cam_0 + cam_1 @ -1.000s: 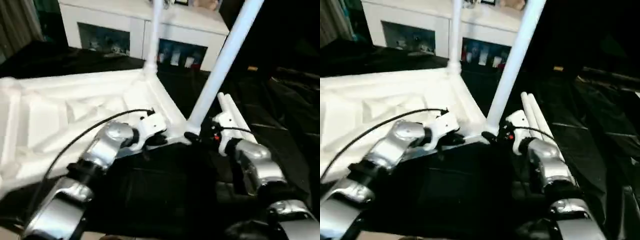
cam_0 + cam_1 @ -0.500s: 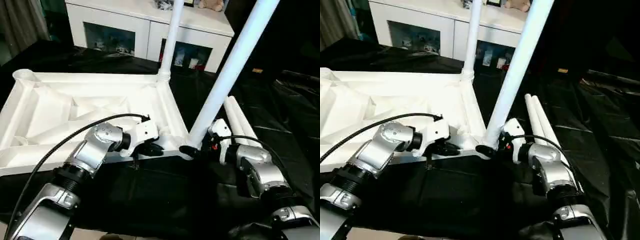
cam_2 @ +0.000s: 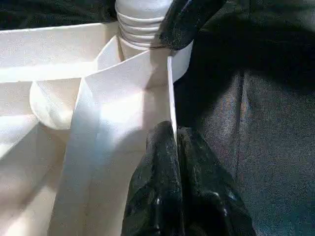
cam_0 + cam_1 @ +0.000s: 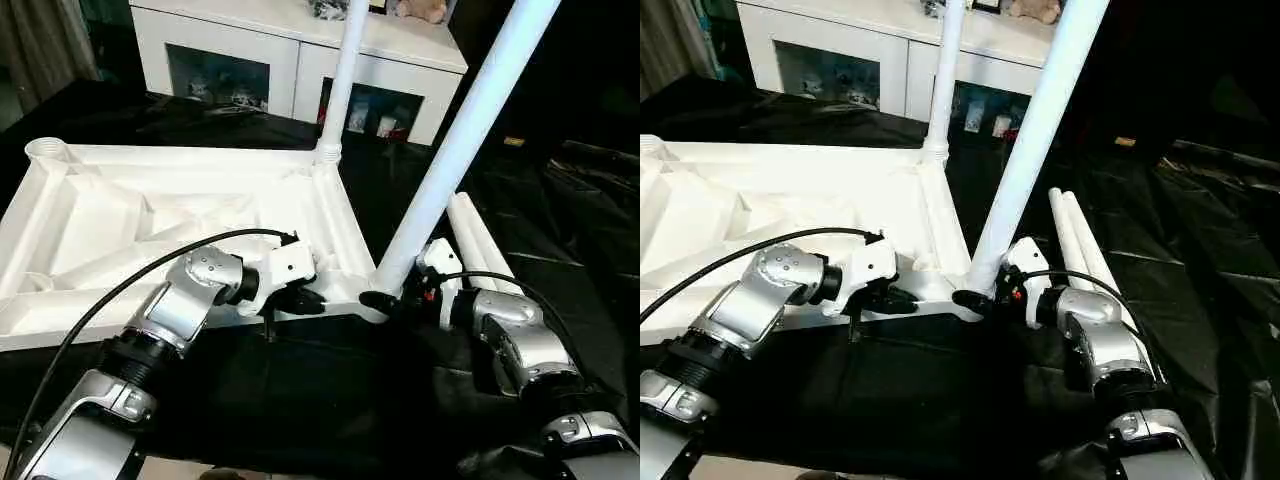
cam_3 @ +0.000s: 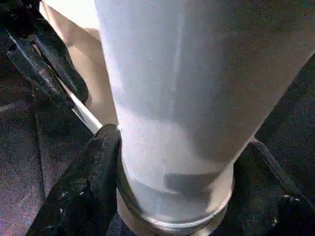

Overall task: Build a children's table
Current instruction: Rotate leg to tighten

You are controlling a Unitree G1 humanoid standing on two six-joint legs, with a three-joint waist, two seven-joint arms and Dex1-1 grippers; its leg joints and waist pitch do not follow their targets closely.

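We are seating a leg (image 4: 470, 125) into the near right corner socket (image 3: 147, 39) of the tabletop (image 4: 170, 215), which lies underside up on the black sheet (image 4: 300, 400) with its ribbed bracing facing us. One leg (image 4: 342, 70) already stands upright in the far right corner socket. Two more legs (image 4: 478, 245) lie side by side on the sheet just beside the right arm. The far left corner socket (image 4: 47, 152) is open.

Our right claw (image 5: 172, 191) is closed around the base of the leg in hand, one black finger on each side of the tube. The leg leans away from the tabletop, toward the robot's right. Our left claw (image 3: 174, 157) pinches the thin near edge wall of the tabletop, just beside the corner socket, fingers pressed together on the wall.

To do this step well, in our judgement:

1. Keep the left claw clamped so that the tabletop cannot slide or lift.
2. Bring the leg upright until it stands parallel to the fitted leg.
3. Press straight down along the leg's axis, not sideways.
4. Release only when the ridged end sits fully inside the socket.

A tilted push is likely to jam the end or lever the corner up.
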